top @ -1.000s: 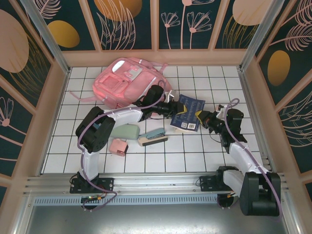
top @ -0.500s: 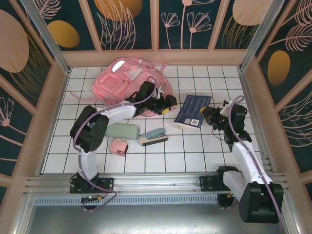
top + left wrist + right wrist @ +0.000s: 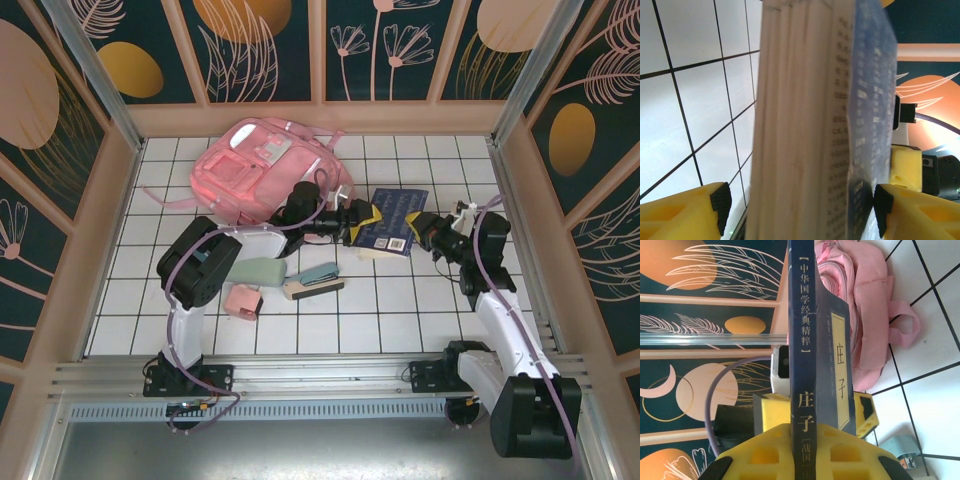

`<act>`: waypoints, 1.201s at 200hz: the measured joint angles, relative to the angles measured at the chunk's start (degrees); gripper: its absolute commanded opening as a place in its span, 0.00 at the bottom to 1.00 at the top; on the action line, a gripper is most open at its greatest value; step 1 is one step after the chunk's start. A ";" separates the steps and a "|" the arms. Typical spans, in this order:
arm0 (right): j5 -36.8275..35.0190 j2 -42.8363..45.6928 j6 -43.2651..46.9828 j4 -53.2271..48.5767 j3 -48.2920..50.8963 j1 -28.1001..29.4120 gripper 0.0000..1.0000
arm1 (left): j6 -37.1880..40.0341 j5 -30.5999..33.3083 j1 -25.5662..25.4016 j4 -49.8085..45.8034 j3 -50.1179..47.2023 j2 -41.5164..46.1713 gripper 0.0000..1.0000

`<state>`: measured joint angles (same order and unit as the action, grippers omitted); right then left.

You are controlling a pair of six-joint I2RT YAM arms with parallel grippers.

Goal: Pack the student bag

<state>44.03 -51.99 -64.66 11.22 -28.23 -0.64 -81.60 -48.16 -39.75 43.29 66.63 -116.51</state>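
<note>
Book transfer beside the backpack [image 3: 262, 170], which lies flat on the tiled table with its straps spread. The right gripper [image 3: 420, 228] is clamped on one end of the blue book [image 3: 395, 215], just right of the backpack. Within the last second the left gripper [image 3: 364, 222] has widened its jaws and come round the book's end nearer the backpack. The jaws stand apart and are not yet gripping. A handover toward the backpack appears to be in preparation, and the book remains outside it.
</note>
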 measured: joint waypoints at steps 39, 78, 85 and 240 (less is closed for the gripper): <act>0.68 0.98 -1.57 0.39 0.00 0.00 0.00 | -1.27 -0.90 -0.02 0.63 0.00 -0.46 0.57; 0.39 1.18 -0.39 -0.20 0.00 -0.09 0.00 | -4.17 -0.72 0.28 5.03 -0.96 -0.46 0.18; -0.09 1.22 0.66 -1.25 -0.02 -0.13 0.05 | -4.39 -0.68 0.50 5.38 -1.05 -0.46 0.14; -5.60 -6.36 11.28 -12.92 -3.65 4.24 0.00 | 15.04 3.87 0.04 -20.68 5.62 1.97 0.63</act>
<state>38.44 -58.35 -53.39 -1.69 -31.88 3.60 -66.57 -44.29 -39.70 22.61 72.25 -114.54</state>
